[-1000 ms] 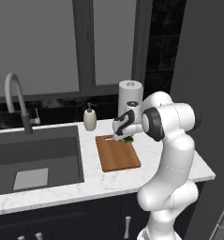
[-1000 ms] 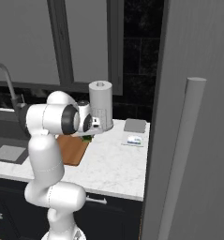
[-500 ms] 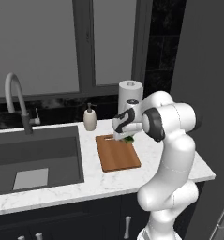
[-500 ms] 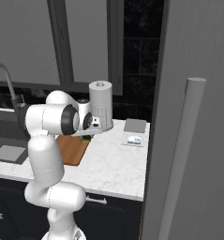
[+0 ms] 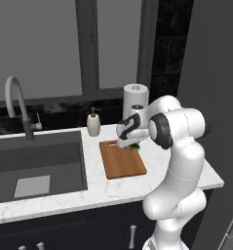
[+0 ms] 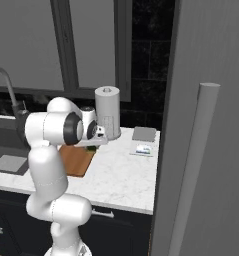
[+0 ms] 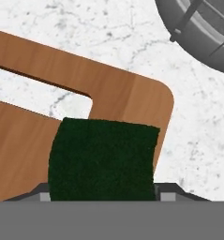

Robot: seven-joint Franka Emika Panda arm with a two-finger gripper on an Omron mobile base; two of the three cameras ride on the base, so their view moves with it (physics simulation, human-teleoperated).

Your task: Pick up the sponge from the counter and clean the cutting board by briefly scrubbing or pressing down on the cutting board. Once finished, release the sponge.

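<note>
Near the middle of the left base view, the gripper (image 5: 130,144) sits low over the far right corner of the cutting board (image 5: 122,160), with a bit of the sponge (image 5: 134,146) showing green beneath the hand. That reddish-brown board lies flat on the white marbled counter (image 5: 186,172), just right of the dark sink basin (image 5: 35,163). A soap dispenser (image 5: 93,123) stands behind the board toward the upper left, and a paper towel roll (image 5: 136,101) stands upright behind the hand.

Across the lower centre of the hand view, the sponge's dark green top (image 7: 103,158) spans the space between the two finger tips (image 7: 166,191), which sit against its left and right sides, so the gripper is closed on the sponge. It lies over the board's (image 7: 123,91) rounded corner, just below the slot handle (image 7: 43,84). The grey base of the towel holder (image 7: 197,33) fills the upper right corner of that frame.

From the right base view, the hand (image 6: 93,145) is at centre left, beside the paper towel roll (image 6: 107,112), above the board (image 6: 76,159). A flat grey pad (image 6: 144,133) lies on the counter to the right.
</note>
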